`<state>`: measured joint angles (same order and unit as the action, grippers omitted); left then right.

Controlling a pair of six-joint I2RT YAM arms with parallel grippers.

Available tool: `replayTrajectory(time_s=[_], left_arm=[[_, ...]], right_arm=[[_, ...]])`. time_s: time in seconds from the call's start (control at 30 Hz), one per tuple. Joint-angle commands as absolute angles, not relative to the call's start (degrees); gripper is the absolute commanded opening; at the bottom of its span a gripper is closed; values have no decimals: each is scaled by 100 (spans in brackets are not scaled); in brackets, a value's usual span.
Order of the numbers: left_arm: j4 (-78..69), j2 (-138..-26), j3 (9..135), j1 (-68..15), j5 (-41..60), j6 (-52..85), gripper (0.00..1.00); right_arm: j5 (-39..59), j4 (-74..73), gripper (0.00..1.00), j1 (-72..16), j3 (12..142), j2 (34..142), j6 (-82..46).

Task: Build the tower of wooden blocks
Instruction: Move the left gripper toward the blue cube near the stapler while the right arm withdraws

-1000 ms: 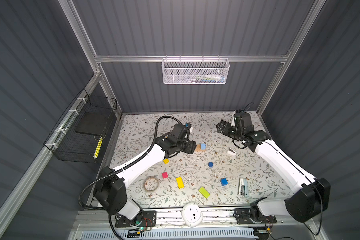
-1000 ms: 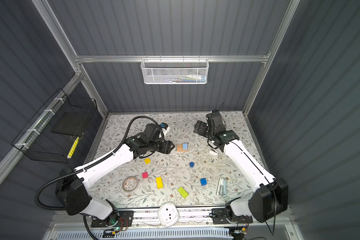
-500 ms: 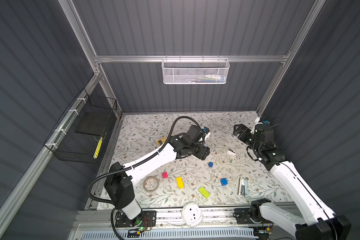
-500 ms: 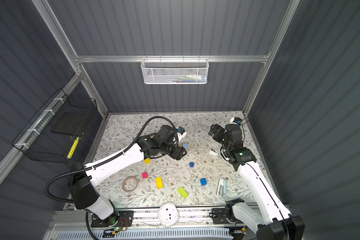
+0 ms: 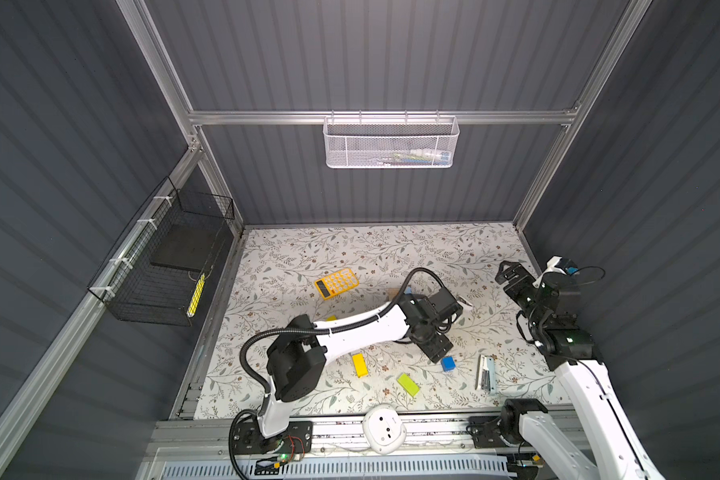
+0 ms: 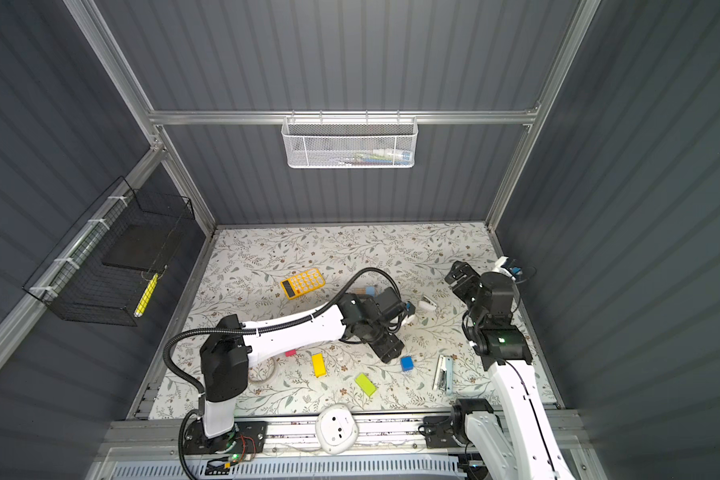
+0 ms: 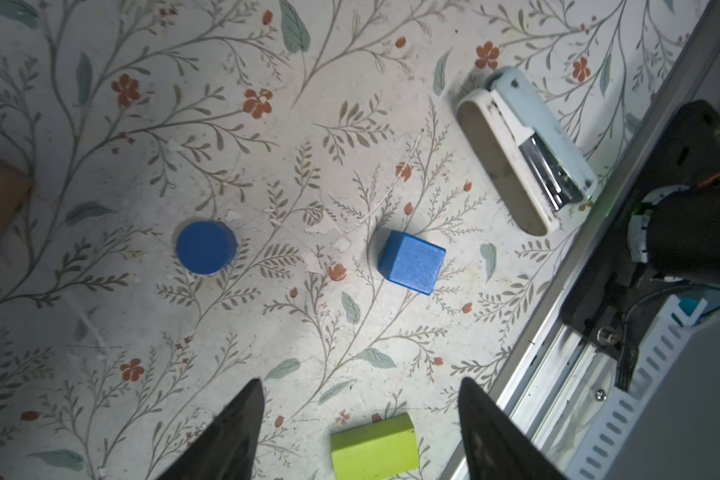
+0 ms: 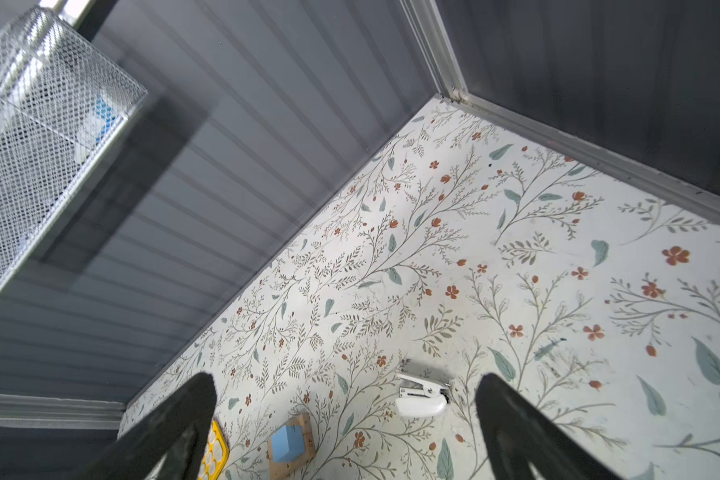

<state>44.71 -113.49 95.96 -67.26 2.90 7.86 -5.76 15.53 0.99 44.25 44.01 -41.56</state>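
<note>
A tan block with a light-blue cube [image 8: 287, 442] on it stands mid-table, half hidden behind my left arm in a top view [image 5: 392, 294]. My left gripper [image 5: 435, 353] [image 7: 361, 380] hangs open and empty over the front right of the table. A blue cube [image 7: 411, 262] [image 5: 447, 363] and a blue cylinder [image 7: 206, 247] lie just beyond its fingertips. A lime bar [image 7: 374, 451] [image 5: 408, 384] lies on the table below it. A yellow bar [image 5: 359, 365] is to the lime bar's left. A pink cube [image 6: 290, 353] peeks out by the arm. My right gripper [image 5: 512, 274] [image 8: 346, 378] is raised at the right wall, open and empty.
A yellow calculator [image 5: 336, 282] lies at the back left. A white staple remover [image 8: 420, 399] sits right of the tan block. A stapler [image 5: 486, 372] lies front right near the rail. The left arm partly covers a tape roll [image 6: 262, 372]. A white round device [image 5: 384, 428] rests on the front rail.
My left arm swung from the tan block toward the front right, over the blue cube. My right arm pulled back from the middle to the right wall. Both grippers opened a little wider.
</note>
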Motion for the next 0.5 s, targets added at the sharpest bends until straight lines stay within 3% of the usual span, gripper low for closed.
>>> replayTrajectory(time_s=[0.0, 0.47], left_arm=[[4827, -11547, 9888, -6952, 222, 318, 75], [4377, -12156, 10100, -7110, 360, -681, 78]], right_arm=[[-486, 1721, 99, 268, 4286, 4187, -4179], [-130, 1655, 99, 560, 4151, 4076, -4192]])
